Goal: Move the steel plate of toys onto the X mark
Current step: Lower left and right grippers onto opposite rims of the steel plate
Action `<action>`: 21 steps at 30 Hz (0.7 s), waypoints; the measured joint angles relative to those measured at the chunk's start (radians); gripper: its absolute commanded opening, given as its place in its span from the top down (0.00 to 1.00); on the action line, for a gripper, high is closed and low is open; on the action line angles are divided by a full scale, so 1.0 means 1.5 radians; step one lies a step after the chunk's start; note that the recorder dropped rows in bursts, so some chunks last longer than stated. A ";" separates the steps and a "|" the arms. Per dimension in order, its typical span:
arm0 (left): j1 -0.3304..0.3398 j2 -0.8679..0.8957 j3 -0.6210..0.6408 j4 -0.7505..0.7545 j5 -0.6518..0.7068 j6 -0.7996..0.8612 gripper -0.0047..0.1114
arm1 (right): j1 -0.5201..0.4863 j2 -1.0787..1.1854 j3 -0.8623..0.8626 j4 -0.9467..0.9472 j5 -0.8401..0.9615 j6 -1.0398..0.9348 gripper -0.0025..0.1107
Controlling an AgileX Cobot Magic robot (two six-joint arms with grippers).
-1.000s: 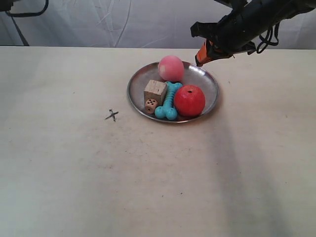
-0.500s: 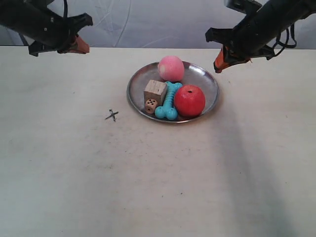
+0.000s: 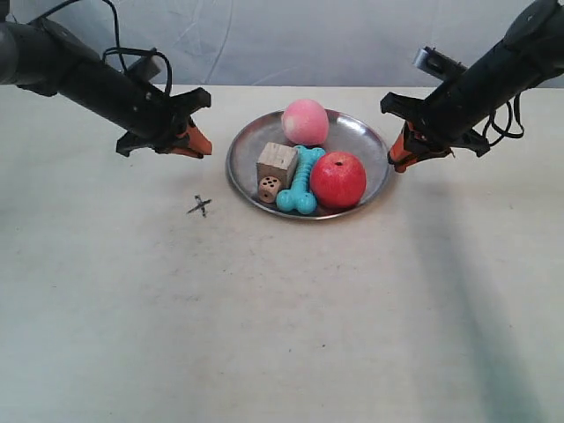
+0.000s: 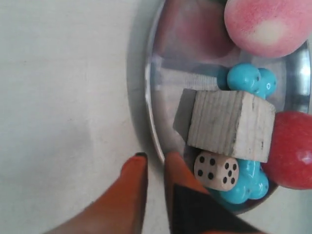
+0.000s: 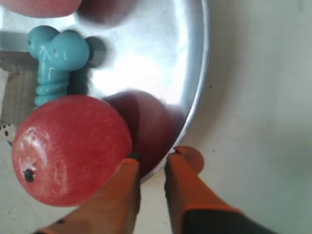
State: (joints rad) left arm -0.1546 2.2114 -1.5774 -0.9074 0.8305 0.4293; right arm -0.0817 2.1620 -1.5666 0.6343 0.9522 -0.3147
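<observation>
The steel plate [image 3: 359,137] sits on the beige table with a pink ball [image 3: 305,122], a red apple-like ball [image 3: 338,179], a turquoise bone [image 3: 304,181], a wooden cube [image 3: 277,163] and a small die [image 3: 270,188] in it. The X mark [image 3: 200,206] lies a short way off its near-left side. My left gripper [image 3: 199,146] hangs narrowly open short of the rim by the die [image 4: 216,170]. My right gripper [image 3: 399,159] is narrowly open at the opposite rim, beside the apple-like ball [image 5: 68,146]. Its fingertips hang above and just outside the rim [image 5: 195,97].
A pale curtain hangs behind the table's far edge. Both black arms reach in from the back corners, with cables trailing. Bare beige tabletop [image 3: 282,335] spreads in front of the plate and the X mark.
The arm at the exterior view's left swung in and down toward the plate's left rim. The other arm dropped from above the plate to its right rim. The plate has not moved.
</observation>
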 measured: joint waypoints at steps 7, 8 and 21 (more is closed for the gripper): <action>-0.003 0.033 -0.002 -0.028 -0.024 0.012 0.59 | 0.000 0.008 0.000 0.005 -0.063 0.002 0.54; -0.004 0.036 -0.002 -0.032 -0.025 0.012 0.59 | 0.000 0.008 0.000 0.007 -0.073 0.003 0.54; -0.017 0.073 -0.011 -0.097 -0.056 0.013 0.60 | 0.000 0.013 0.000 0.018 -0.162 0.015 0.74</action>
State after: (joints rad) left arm -0.1794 2.3201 -1.5938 -1.0522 0.7461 0.4495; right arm -0.0817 2.1820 -1.5666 0.6617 0.7094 -0.2917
